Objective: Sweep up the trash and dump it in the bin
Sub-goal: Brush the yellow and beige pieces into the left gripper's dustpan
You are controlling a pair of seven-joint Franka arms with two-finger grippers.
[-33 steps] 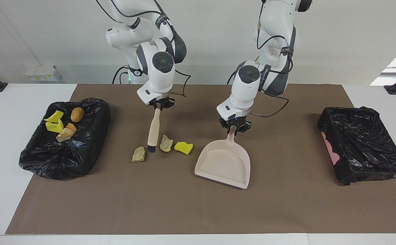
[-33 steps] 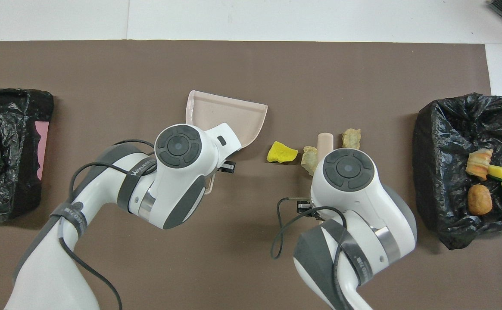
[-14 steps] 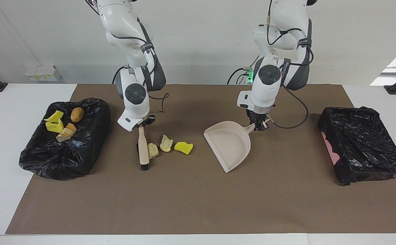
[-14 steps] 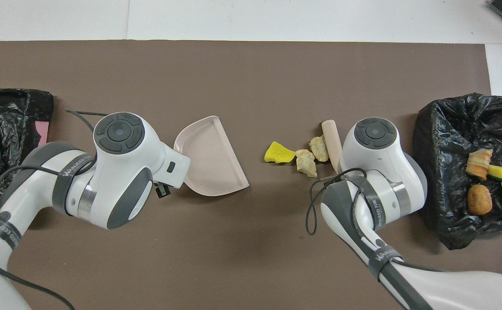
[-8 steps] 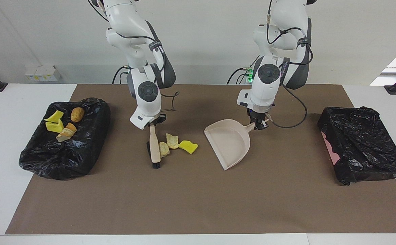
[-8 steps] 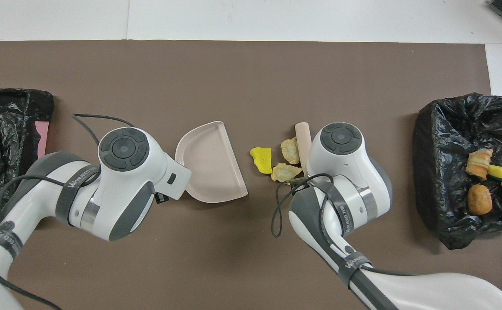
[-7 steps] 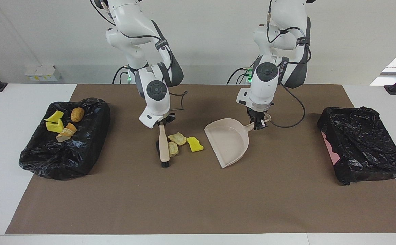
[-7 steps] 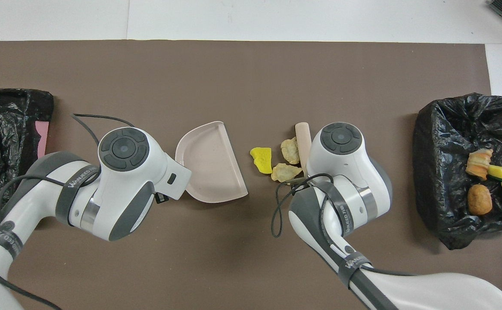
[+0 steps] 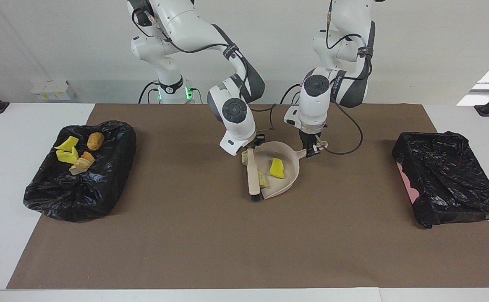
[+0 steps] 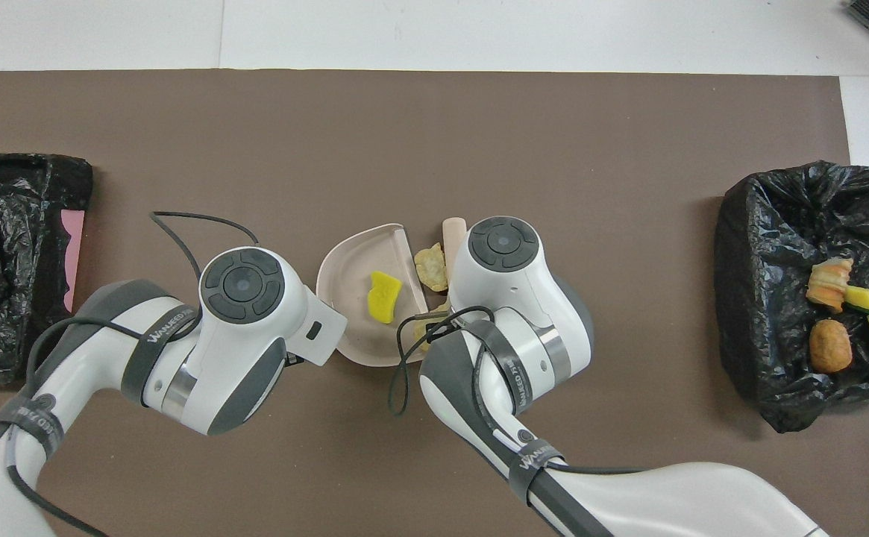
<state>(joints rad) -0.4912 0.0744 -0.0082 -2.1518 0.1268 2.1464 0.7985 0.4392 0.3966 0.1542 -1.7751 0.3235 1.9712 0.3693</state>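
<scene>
Right claw pinches brush lying along dustpan mouth, two beige trash lumps at the lip, left claw pinching the dustpan's handle.

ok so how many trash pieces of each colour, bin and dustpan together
yellow sponge chunks: 3, one in the dustpan, two in the bin
beige or brown bread-like pieces: 4, two at the dustpan's mouth, two in the bin
total: 7
</scene>
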